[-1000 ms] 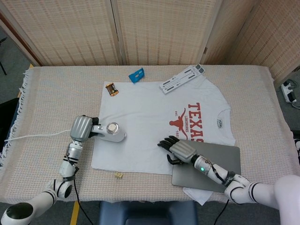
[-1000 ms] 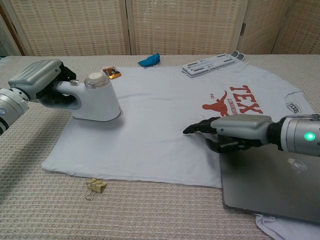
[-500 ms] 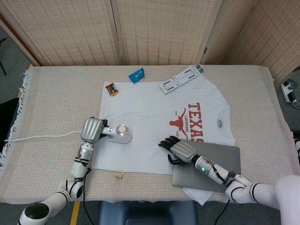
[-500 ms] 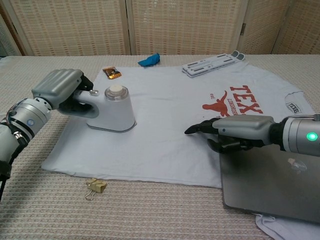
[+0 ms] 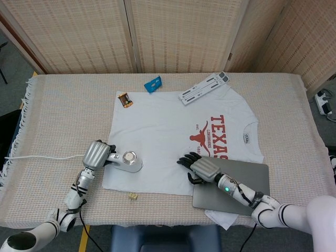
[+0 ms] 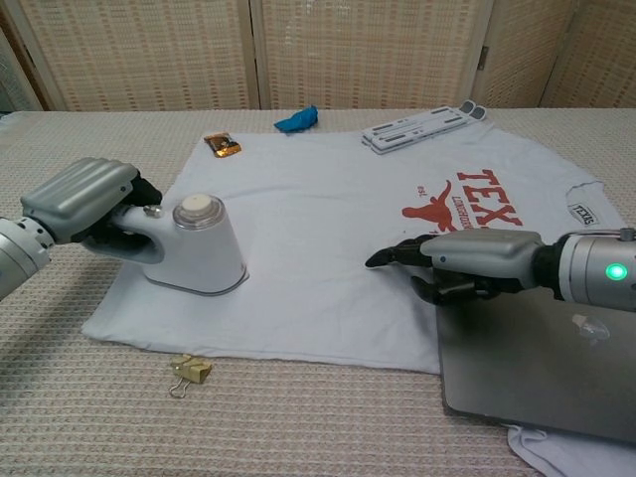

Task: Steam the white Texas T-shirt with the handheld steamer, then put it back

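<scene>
A white short-sleeved T-shirt with a red "TEXAS" longhorn print (image 5: 178,142) (image 6: 328,229) lies flat on a beige woven tablecloth (image 5: 63,115) (image 6: 328,417), its printed chest toward the robot's right. The left hand (image 5: 96,154) (image 6: 84,204) grips the handle of a white handheld steamer with a round grey cap (image 5: 128,160) (image 6: 199,253), fingers wrapped around the grip. The steamer stands base-down on the shirt's near-left corner, close to the hem, with the hand just off the cloth's left edge. A white cord (image 5: 37,156) runs from the hand's side toward the table's left edge.

The right hand (image 5: 202,169) (image 6: 472,263) rests on the shirt below the print, fingers stretched forward and slightly apart with dark fingertips (image 6: 383,258) on the fabric, holding nothing; it is well apart from the steamer. Under its wrist a flat grey laptop-like slab (image 5: 241,189) (image 6: 547,368) overlaps the shirt's lower right part.

A small brass binder clip (image 5: 132,196) (image 6: 189,371) lies on the tablecloth near the hem. Beyond the shirt sit a blue crumpled wrapper (image 5: 153,84) (image 6: 296,119), a small orange-brown packet (image 5: 125,100) (image 6: 223,146) and a white folding stand (image 5: 205,87) (image 6: 422,126) whose end overlaps the shirt's far edge.
</scene>
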{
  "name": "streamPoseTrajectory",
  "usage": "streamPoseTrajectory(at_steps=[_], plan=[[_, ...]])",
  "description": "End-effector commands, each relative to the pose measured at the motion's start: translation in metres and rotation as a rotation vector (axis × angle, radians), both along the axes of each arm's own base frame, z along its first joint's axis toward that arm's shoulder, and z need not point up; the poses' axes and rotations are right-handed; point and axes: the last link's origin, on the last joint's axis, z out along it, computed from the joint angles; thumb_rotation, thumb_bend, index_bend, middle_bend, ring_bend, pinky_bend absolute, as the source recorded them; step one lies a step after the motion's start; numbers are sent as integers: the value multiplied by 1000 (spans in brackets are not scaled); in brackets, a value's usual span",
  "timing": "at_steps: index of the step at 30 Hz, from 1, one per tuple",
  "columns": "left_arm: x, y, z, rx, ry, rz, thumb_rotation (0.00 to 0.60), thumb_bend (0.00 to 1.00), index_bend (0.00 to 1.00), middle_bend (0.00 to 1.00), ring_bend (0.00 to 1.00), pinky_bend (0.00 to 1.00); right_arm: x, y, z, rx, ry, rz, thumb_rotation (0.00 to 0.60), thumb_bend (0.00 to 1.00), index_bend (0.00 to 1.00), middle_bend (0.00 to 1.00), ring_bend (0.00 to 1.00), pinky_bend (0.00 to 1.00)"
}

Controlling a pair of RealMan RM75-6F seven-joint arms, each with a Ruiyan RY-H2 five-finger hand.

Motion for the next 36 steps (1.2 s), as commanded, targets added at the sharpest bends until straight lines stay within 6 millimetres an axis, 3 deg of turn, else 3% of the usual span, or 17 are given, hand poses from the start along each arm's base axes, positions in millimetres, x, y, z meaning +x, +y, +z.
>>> streamPoseTrajectory(at_steps=[1, 8, 11, 14, 18, 26, 31, 36], plan=[[-6, -18, 3, -21, 6, -24, 600, 363, 823, 999, 829, 720, 0, 0, 0, -1, 0, 2, 71, 757, 0, 65, 0, 0], [-9, -49, 16, -47, -48, -44, 600, 362, 823, 998, 829, 720, -2, -1, 3, -9, -3, -4, 68, 760, 0, 66, 0, 0], [-7, -53, 25, -28, -34, -64, 600, 362, 823, 999, 829, 720, -3, -2, 5, -13, 0, -6, 69, 764, 0, 66, 0, 0], [1, -40, 34, 9, -52, -60, 600, 363, 823, 999, 829, 720, -4, -3, 6, -14, 5, -6, 68, 763, 0, 67, 0, 0], [20, -6, 36, 61, -85, -29, 600, 363, 825, 999, 829, 720, -3, -4, 6, -17, -1, -7, 66, 765, 0, 67, 0, 0], [54, 47, 5, 109, -62, 15, 600, 363, 827, 1000, 831, 726, 0, -4, 5, -21, -3, -4, 67, 765, 0, 67, 0, 0], [60, 68, -14, 96, -15, 94, 600, 362, 825, 997, 831, 727, 6, -4, 0, -25, -18, 5, 69, 764, 0, 68, 0, 0], [54, 75, -26, 82, 24, 167, 600, 362, 823, 991, 829, 727, 13, -5, -4, -23, -29, 21, 69, 764, 0, 67, 0, 0]])
